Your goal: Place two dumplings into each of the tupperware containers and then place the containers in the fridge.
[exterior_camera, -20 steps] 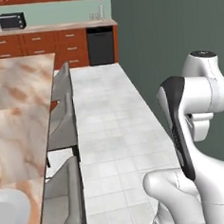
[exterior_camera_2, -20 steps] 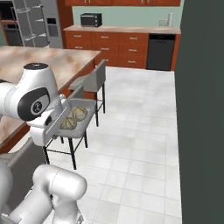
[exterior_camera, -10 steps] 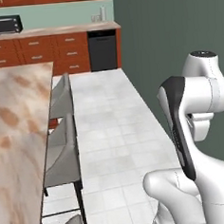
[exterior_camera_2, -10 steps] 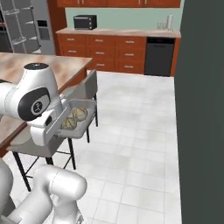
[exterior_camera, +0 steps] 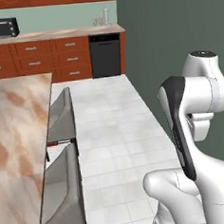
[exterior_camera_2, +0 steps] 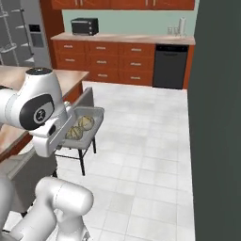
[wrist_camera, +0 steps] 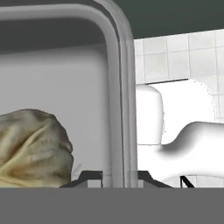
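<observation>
A shallow rectangular pale grey translucent tupperware container [exterior_camera_2: 92, 121] with low walls and rounded corners hangs in the air over the white tiled floor [exterior_camera_2: 141, 141], beside a grey chair [exterior_camera_2: 82, 104]. In it lie two lumpy tan-olive dumplings [exterior_camera_2: 79, 127] with crinkled skin, touching each other. In the hand view the container's rim runs up between the dark fingertips [wrist_camera: 89, 177] of the gripper [wrist_camera: 114, 178], which are pinched together on that wall.

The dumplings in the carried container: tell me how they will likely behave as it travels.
The two dumplings are rounded lumps lying loose in the container, so they may roll or slide if it tilts. Its low walls should probably stop gentle shifts. Their crinkled surface, close up in the hand view, suggests they are soft rather than brittle.
</observation>
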Robot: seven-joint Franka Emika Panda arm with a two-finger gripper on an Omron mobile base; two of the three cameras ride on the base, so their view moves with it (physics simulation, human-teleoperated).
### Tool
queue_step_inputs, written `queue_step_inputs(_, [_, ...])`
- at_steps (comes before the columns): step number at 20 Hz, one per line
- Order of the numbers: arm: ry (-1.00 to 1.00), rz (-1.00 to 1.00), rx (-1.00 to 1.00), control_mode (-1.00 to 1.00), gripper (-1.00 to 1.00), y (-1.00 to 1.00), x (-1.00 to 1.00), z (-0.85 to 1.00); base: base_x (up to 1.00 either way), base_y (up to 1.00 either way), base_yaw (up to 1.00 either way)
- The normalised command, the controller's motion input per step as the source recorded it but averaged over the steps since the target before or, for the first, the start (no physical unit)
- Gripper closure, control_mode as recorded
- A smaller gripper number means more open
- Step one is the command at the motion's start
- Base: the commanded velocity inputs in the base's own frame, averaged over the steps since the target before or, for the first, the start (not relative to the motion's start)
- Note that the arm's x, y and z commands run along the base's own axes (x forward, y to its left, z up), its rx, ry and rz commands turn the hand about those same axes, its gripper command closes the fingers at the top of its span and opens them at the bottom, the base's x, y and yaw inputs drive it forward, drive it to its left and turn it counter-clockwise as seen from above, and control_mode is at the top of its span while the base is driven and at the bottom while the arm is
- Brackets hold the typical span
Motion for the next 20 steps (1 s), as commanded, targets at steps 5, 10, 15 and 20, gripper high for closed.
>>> queue_step_inputs(5, [0.0, 0.0, 0.0, 1.0, 1.0, 0.0, 0.0, 0.0, 1.0, -0.02, 0.0])
queue_step_inputs(10, [0.0, 0.0, 0.0, 1.0, 1.0, 0.0, 0.0, 0.0, 1.0, -0.14, 0.0])
queue_step_inputs(15, [0.0, 0.0, 0.0, 1.0, 1.0, 0.0, 0.0, 0.0, 1.0, -0.2, 0.0])
queue_step_inputs(20, [0.0, 0.0, 0.0, 1.0, 1.0, 0.0, 0.0, 0.0, 1.0, -0.29, 0.0])
